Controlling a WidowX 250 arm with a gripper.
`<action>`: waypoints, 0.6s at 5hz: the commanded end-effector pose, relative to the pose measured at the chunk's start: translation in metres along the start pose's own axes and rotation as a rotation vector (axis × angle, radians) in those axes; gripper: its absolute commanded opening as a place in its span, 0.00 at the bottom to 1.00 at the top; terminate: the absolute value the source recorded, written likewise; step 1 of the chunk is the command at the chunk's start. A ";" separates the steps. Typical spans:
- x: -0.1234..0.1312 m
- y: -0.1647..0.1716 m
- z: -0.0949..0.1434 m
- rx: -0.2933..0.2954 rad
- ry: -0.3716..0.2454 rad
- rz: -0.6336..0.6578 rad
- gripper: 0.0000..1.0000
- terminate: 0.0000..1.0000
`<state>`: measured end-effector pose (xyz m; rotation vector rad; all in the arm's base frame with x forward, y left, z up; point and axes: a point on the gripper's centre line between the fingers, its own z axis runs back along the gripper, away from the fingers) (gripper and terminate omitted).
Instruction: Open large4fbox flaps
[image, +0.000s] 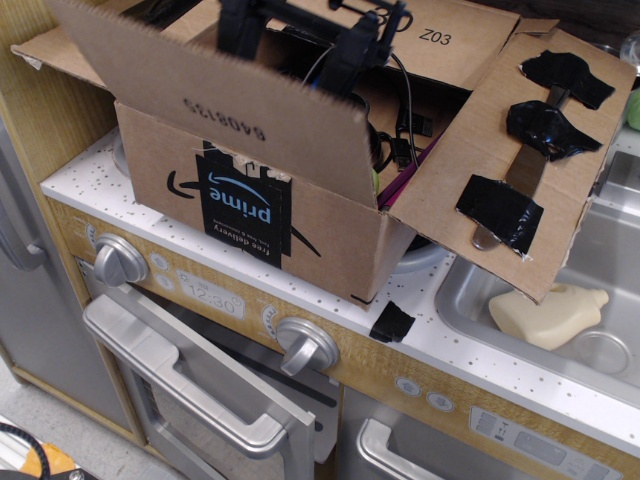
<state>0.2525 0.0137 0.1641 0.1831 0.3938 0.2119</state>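
Note:
The large brown box (330, 235) with the black prime label (240, 205) stands on the white speckled counter (80, 172). Its front flap (200, 105), printed 6408135, stands raised and leans toward the camera. The back flap marked Z03 (445, 40) lies folded outward. The right flap (520, 150), with a metal strip under black tape, hangs out over the sink. The left flap (55, 50) is spread outward. My black gripper (295, 35) is over the box opening just behind the front flap's top edge, fingers (240, 25) spread apart, holding nothing. Cables show inside the box.
A sink (590, 250) to the right holds a cream bottle (545, 315). A piece of black tape (392, 322) sticks to the counter edge. Two grey knobs (120, 260) (305, 345) and the oven door handle (190, 385) are below. A wooden panel (40, 110) rises at left.

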 end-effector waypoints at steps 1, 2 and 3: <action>-0.021 0.010 -0.027 -0.088 -0.144 0.045 1.00 0.00; -0.020 0.008 -0.052 -0.128 -0.220 0.041 1.00 0.00; -0.015 0.004 -0.063 -0.147 -0.277 0.039 1.00 1.00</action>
